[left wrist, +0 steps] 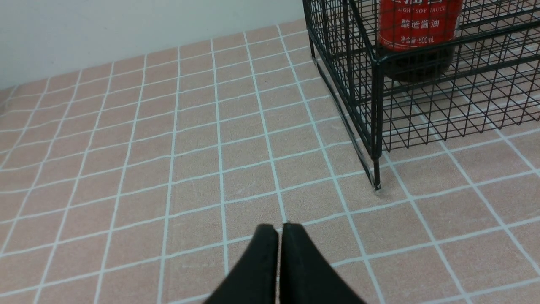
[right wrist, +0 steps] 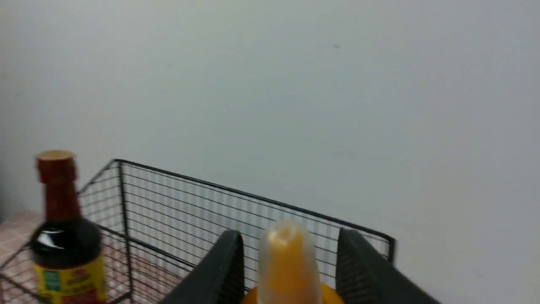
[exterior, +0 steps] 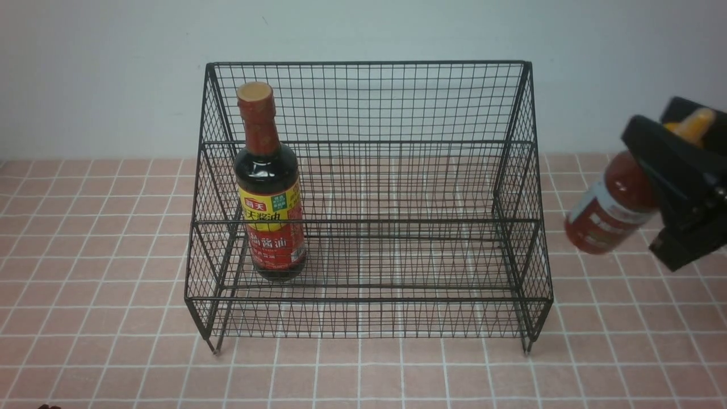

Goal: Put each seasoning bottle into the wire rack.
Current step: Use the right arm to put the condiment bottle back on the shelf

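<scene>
Right gripper [right wrist: 291, 253] blurred, clamped on red sauce bottle [exterior: 613, 201], tilted in the air right of the rack; its upper part mostly hidden. Left gripper [left wrist: 279, 236] closed, body cut off. Glass soy bottle [exterior: 270, 204], glossy dark, yellow-red label, inside black wire-mesh rack [exterior: 369, 221].

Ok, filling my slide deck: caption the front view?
Right gripper holds the squeeze bottle beside the wire rack.

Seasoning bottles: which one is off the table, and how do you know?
The yellow-capped red squeeze bottle: the right claw grips it in mid-air, whereas the soy-sauce bottle stands in the rack.
</scene>
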### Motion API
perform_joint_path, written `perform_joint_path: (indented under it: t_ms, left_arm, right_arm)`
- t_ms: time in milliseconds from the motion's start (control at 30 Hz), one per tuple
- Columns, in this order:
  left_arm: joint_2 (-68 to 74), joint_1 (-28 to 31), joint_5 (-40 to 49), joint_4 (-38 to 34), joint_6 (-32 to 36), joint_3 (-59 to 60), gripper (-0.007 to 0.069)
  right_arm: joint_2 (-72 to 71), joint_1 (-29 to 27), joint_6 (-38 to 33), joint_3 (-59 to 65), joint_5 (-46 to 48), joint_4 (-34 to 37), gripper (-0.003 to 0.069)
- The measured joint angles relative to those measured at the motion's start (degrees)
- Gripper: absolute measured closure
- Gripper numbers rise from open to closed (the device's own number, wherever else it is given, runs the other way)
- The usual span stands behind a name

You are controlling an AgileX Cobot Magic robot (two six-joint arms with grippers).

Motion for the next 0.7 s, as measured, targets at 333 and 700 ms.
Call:
perform_joint_path:
  t_ms: [333, 700]
  left_arm:
    - [0.00, 0.00, 0.00, 0.00, 0.00, 0.00, 0.0631]
    - [0.00, 0.00, 0.00, 0.00, 0.00, 0.00, 0.0631]
  right_arm:
    - [13.62, 7.08, 4.19, -4.91, -2.36, -7.18, 0.0392]
    - [26.16, 7.27, -0.95, -5.67, -7.43, -3.95, 0.0392]
